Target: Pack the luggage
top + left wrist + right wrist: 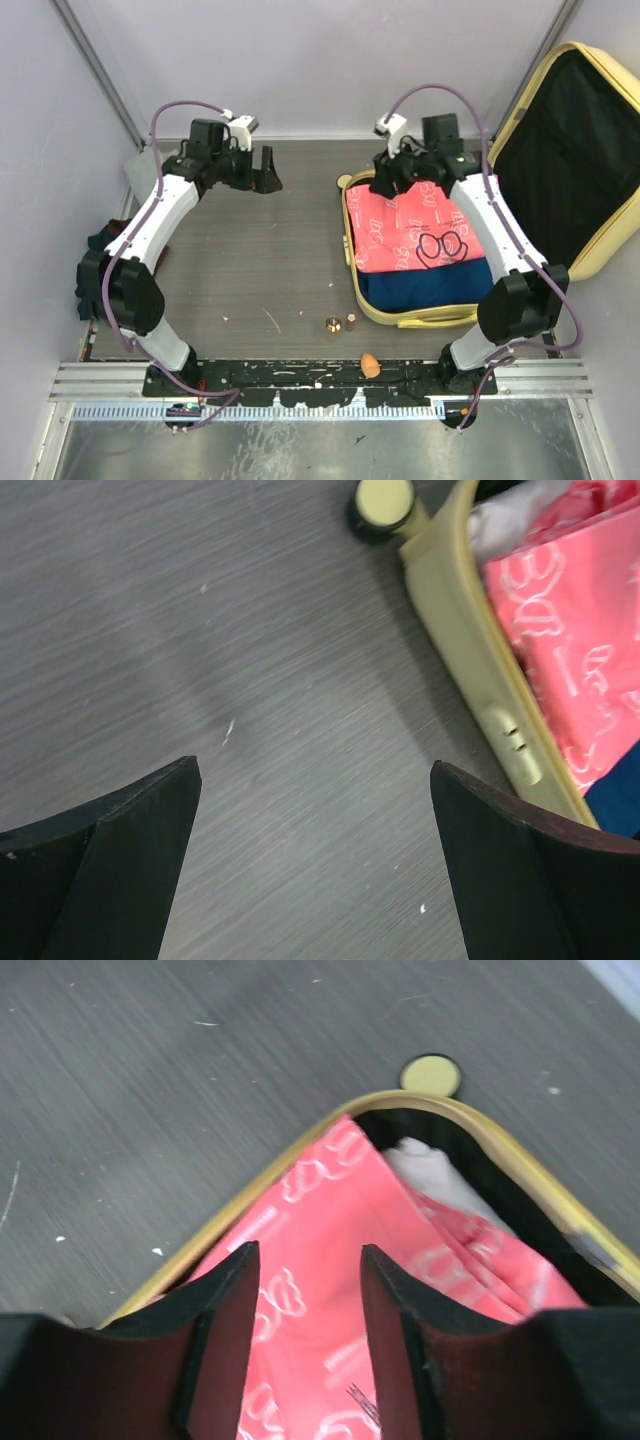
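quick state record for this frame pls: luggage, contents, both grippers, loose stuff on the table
luggage: open, right side of table, lid propped back to the right
contents: pink cloth over navy cloth; white item in far-left corner
left gripper: open, empty, over bare table left of luggage
right gripper: open, empty, over pink cloth near far-left corner
loose: two copper pieces in front of luggage; orange bit by arm bases

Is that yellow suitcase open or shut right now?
Open. The luggage has its lid tilted back, black lining showing, and a pink cloth and a blue cloth lie uncovered inside.
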